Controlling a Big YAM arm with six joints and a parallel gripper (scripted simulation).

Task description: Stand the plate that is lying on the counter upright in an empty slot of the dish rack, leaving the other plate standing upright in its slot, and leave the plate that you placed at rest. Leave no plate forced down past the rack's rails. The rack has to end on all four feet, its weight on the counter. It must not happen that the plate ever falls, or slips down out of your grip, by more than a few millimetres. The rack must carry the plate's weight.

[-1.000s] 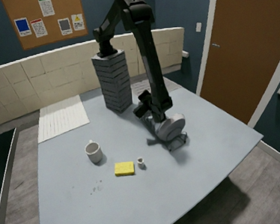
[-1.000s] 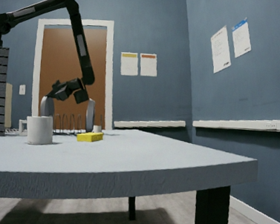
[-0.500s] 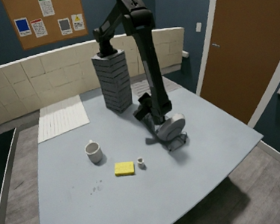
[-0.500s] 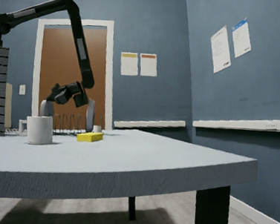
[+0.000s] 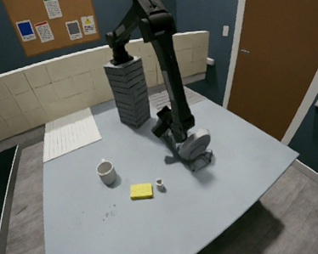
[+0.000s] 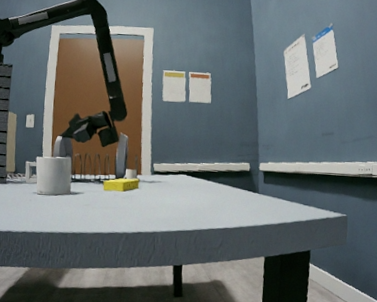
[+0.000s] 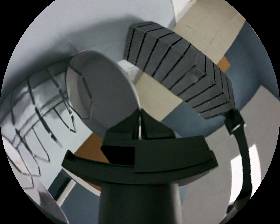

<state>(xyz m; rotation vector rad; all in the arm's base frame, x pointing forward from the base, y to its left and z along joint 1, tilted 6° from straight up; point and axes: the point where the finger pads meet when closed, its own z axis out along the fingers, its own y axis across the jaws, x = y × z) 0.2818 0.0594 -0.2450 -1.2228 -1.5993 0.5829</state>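
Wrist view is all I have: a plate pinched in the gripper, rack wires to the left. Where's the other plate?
Observer: The other plate stands upright at the opposite end of the rack from your plate.
Operator: Is mine seated in a slot?
Observer: Cannot tell. In the exterior view the mug hides its lower edge.
Operator: Any plate lying on the counter?
Observer: None. The top view shows a sponge and a small cup there.

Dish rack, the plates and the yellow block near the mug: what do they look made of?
Dish rack: likely thin dark metal wire, going by its slim looped rails. Plates: pale grey, smooth and matte, probably ceramic; one stands in the rack, the gripper is shut on the other. Yellow block: a sponge, judging by its soft, rounded edges.
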